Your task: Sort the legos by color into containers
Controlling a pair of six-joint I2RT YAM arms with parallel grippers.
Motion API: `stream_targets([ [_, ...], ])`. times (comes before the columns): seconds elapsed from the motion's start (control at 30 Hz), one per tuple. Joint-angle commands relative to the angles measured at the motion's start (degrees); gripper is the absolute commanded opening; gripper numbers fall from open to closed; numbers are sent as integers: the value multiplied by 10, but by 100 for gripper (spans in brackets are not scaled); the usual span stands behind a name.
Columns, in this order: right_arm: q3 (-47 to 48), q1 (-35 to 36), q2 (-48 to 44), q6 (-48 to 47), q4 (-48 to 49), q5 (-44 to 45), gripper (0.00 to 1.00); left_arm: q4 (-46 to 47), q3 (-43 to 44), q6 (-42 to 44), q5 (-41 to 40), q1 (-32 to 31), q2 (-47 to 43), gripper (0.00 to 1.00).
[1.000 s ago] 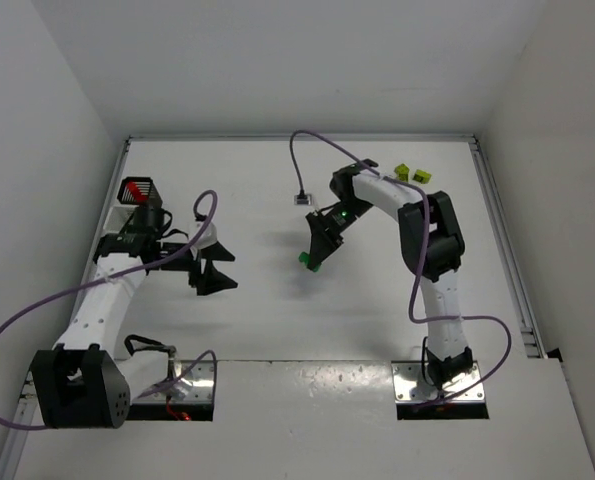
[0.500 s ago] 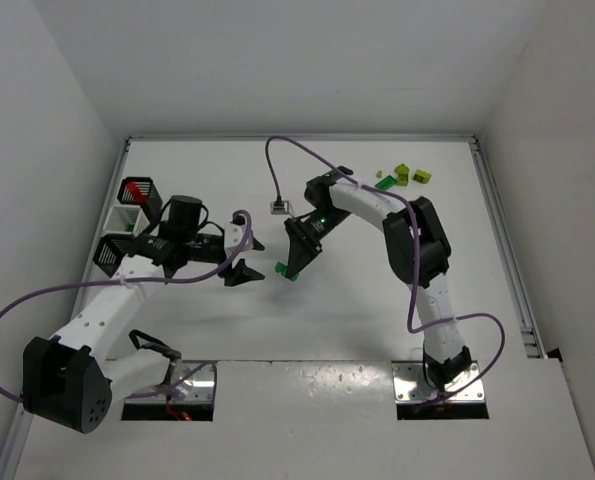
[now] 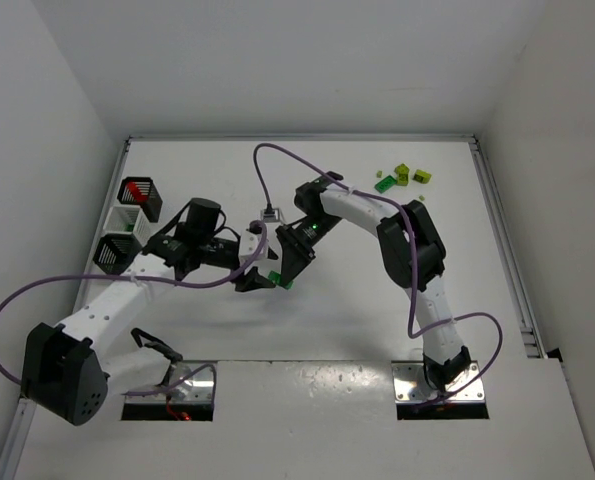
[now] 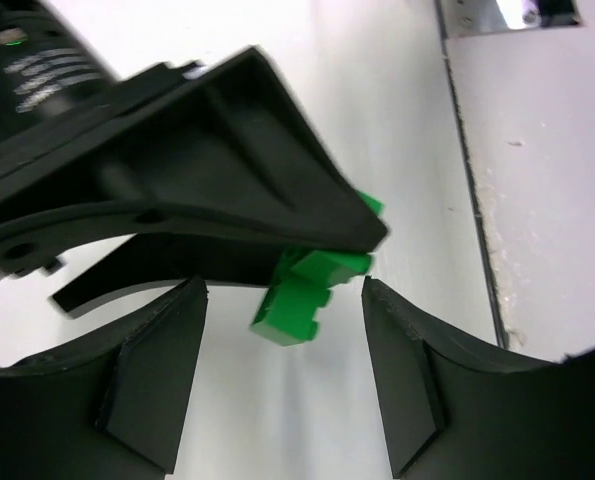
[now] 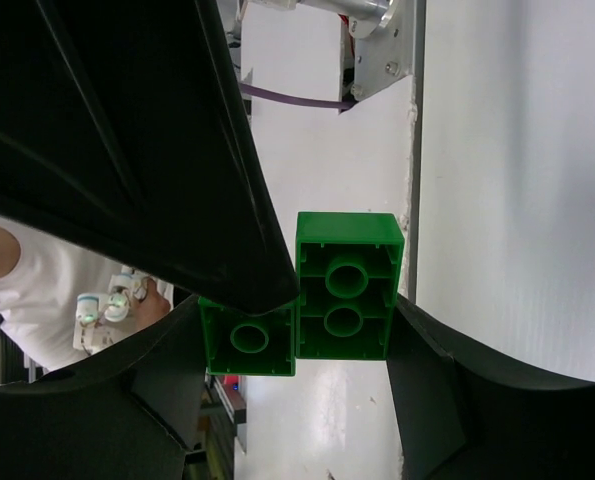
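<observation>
Within the last second both arms had met at the middle of the worktop (image 3: 357, 320). The right pincer (image 3: 293, 262) stayed clamped on the green lego (image 4: 307, 295), and the left pincer (image 3: 258, 273) stood with jaws apart on either side of it. This was probably a handover toward the containers (image 3: 127, 225) at the left edge.

Right arm (image 3: 417, 250): runs from its base toward 12 o'clock, then folds back toward 9 o'clock.
Right gripper (image 3: 286, 274): angled to 7 o'clock, clamped on a green brick (image 5: 345, 300).
Left arm (image 3: 107, 305): extended toward 2 o'clock, with the wrist turned to 3 o'clock.
Left gripper (image 3: 261, 268): jaws apart, straddling the right gripper's tip with no visible contact.
</observation>
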Motion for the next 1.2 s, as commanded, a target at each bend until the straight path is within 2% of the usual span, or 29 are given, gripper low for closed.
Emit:
stream_targets([
  [0.0,9,2,-17,-7,-34,-26,36,-59,19,65,19,-21,-2,69],
  [0.1,9,2,-17,-7,-34,-26,36,-72,19,80,6,-41,-2,69],
  [0.3,4,12,-28,-7,-34,-26,35,-72,24,96,-1,-41,4,67],
  [0.47,4,18,-33,-7,-34,-26,34,-72,30,102,-12,-47,15,59],
  [0.63,4,24,-33,-2,-34,-26,34,-72,30,102,-17,-47,15,55],
  [1.0,9,29,-38,9,-34,-31,31,-72,24,108,-17,-52,15,52],
  [1.17,9,29,-38,9,-34,-31,30,-72,19,113,-17,-52,15,57],
])
